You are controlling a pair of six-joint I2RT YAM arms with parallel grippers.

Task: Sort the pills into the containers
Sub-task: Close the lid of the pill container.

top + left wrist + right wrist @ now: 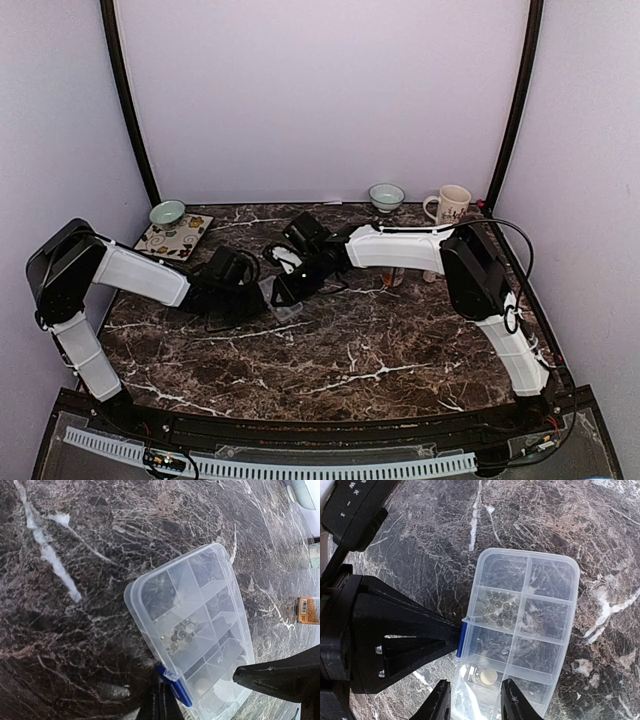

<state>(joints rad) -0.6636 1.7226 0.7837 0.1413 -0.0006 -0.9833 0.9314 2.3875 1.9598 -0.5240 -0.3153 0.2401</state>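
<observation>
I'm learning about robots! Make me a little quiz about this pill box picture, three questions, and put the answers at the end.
1. True or false: every compartment of the clear organizer box has pills in it.
2. What colour is the latch on the box's side? A red, B blue, C green.
3. Which has its fingers apart over the box's end: the left gripper or the right gripper?

Key:
1. False. Some compartments show only the marble table underneath.
2. B.
3. The right gripper. The left one is closed, with its tip at the latch.
</observation>
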